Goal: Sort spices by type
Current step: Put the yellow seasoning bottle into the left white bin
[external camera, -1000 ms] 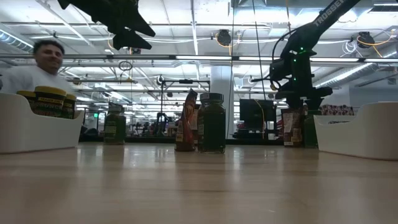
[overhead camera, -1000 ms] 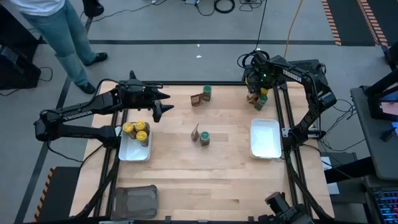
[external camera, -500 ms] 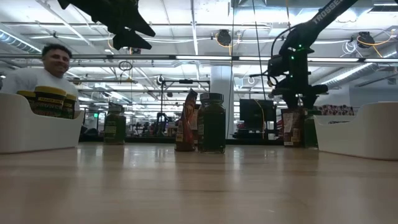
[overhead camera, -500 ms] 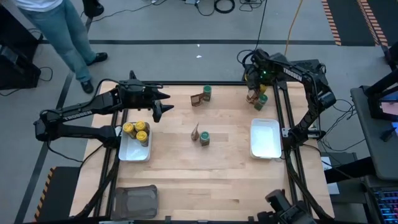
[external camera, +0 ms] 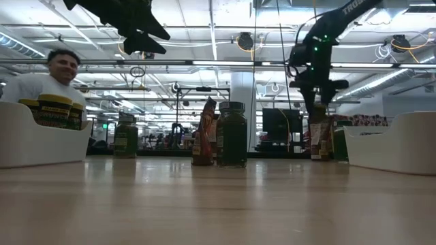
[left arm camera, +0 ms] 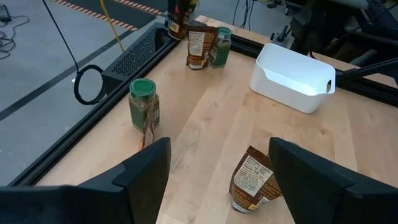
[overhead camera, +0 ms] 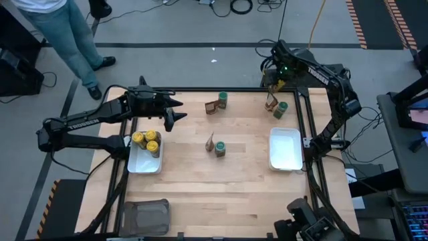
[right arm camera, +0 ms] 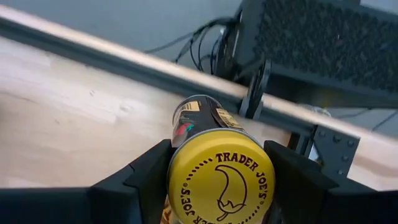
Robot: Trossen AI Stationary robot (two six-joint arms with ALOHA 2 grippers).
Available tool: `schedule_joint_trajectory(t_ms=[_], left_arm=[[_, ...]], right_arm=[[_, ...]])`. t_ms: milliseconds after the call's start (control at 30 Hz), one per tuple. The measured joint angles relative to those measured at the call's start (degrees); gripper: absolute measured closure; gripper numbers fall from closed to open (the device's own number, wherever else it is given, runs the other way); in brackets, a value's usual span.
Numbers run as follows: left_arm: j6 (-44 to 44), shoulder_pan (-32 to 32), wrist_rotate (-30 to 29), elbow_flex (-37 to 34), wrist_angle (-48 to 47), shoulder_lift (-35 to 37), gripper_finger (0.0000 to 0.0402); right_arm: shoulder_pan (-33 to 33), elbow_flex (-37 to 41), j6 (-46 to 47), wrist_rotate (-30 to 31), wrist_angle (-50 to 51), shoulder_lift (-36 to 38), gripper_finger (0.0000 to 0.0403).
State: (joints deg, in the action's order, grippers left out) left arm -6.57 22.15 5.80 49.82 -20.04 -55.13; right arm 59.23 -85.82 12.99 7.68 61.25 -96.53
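Your right claw (right arm camera: 217,186) is pinching a yellow-lidded jar (right arm camera: 221,177), one finger on each side just under the lid, and holding it in the air over the 1 o'clock corner of the desk (overhead camera: 234,194). In the low view the jar hangs behind the brown packet (overhead camera: 271,102) and green-lidded jar (overhead camera: 281,107) standing there.

The main risk, as I judge it, is the carry. The other yellow-lidded jars (overhead camera: 146,140) are sitting in the left white tray (overhead camera: 144,163) at 9 o'clock, so this jar is probably facing a trip across the whole desk. The grip looks high on a smooth round body; a quick swing could be letting it tilt or slip. Descending early could be knocking over the packet and green-lidded jar below, or the middle green-lidded jar (overhead camera: 220,148) and packet (overhead camera: 210,142) at the centre.

The second risk is the left arm, which is crowding that tray. Your left claw (overhead camera: 168,114) is hovering at 10 o'clock, just beyond the tray, fingers spread and holding nothing. Bringing the right arm there could be putting the two arms in contact.

The right arm is reaching out past the far edge, elbow folded back at 3 o'clock beside the right white tray (overhead camera: 285,148), wrist angled downward. Another green-lidded jar (overhead camera: 223,99) and packet (overhead camera: 212,107) are waiting at 12 o'clock.
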Motion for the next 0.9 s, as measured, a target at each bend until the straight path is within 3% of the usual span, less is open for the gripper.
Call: schedule_joint_trajectory(t_ms=[400, 900], left_arm=[[0.0, 0.0, 0.0, 0.0, 0.0, 0.0, 0.0127], [-0.3, 0.0, 0.0, 0.0, 0.0, 0.0, 0.0127]], right_arm=[[-5.8, -8.2, -0.5, -2.8, 0.4, 0.1, 0.0186], [-20.6, -9.9, 2.7, -3.6, 0.7, 0.1, 0.0186]])
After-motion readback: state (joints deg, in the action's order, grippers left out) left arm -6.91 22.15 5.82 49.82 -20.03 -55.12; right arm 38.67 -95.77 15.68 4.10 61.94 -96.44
